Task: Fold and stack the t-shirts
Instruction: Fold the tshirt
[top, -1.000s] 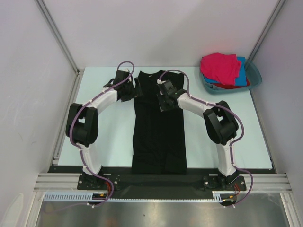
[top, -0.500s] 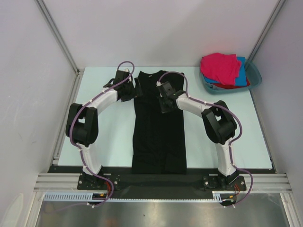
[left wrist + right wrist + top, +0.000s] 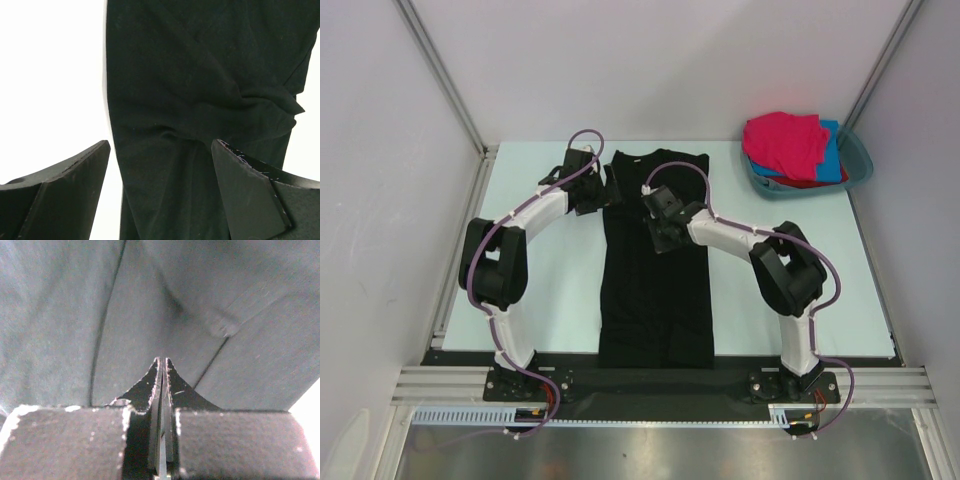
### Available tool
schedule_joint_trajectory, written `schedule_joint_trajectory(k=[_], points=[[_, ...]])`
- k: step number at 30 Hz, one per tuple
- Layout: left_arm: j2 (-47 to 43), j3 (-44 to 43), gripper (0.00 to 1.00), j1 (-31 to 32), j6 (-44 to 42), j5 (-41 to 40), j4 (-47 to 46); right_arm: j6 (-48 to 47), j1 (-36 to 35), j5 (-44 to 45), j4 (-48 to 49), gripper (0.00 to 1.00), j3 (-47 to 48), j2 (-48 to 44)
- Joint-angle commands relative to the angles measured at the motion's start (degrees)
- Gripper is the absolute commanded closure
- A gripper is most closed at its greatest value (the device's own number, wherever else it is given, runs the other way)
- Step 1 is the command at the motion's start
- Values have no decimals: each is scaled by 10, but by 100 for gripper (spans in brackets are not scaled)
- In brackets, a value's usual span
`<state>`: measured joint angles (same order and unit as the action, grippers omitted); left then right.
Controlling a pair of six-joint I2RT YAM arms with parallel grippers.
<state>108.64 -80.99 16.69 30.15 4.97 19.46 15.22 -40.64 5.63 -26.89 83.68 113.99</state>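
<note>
The large black t-shirt (image 3: 655,290) lies flat on the table as a long narrow strip, collar at the far end. My left gripper (image 3: 598,196) is open at the shirt's far left edge. In the left wrist view its jaws (image 3: 161,145) straddle wrinkled black cloth (image 3: 200,80) without holding it. My right gripper (image 3: 660,228) is shut and sits low over the shirt's upper middle. The right wrist view shows its gripper (image 3: 162,361) pressed shut over the black cloth (image 3: 75,315), with nothing seen between the jaws. The magenta-pink shirt (image 3: 785,140), blue shirt (image 3: 833,150) and red shirt (image 3: 812,183) are piled at the back right.
The teal basin (image 3: 861,158) holding the coloured shirts stands at the back right corner. White walls and metal posts enclose the pale table (image 3: 550,290). The table's front rail (image 3: 640,385) runs by the arm bases.
My right gripper has moved slightly nearer across the black shirt. The left arm has stayed in place.
</note>
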Motion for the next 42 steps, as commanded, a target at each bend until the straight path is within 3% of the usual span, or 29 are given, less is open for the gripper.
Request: schedule_joint_trajectory(k=[1, 2, 3, 6, 12, 20, 32, 35, 36, 39, 42], points=[[-2, -15, 11, -5, 9, 9, -7, 32, -13, 24, 0, 100, -29, -32], [-2, -15, 11, -5, 8, 8, -8, 33, -15, 36, 7, 100, -34, -36], [-1, -14, 11, -5, 9, 7, -8, 32, -14, 48, 16, 76, -37, -40], [0, -15, 11, -5, 9, 14, -9, 10, -11, 69, 19, 49, -25, -42], [-2, -13, 11, -5, 9, 10, -9, -44, -8, 88, 10, 41, 26, -15], [1, -14, 11, -5, 10, 14, -10, -78, -7, 112, 2, 40, 58, 10], [3, -14, 11, -5, 8, 8, -7, -89, 12, 100, 4, 44, 75, 54], [3, -15, 11, -5, 8, 7, -7, -90, 14, 99, 5, 59, 75, 54], [3, -16, 11, -5, 9, 8, -7, -90, 14, 98, 6, 72, 76, 54], [3, -15, 11, -5, 9, 8, -6, -92, 14, 95, 4, 92, 76, 52], [4, -15, 11, -5, 9, 9, -7, -98, 9, 94, 1, 100, 70, 40]])
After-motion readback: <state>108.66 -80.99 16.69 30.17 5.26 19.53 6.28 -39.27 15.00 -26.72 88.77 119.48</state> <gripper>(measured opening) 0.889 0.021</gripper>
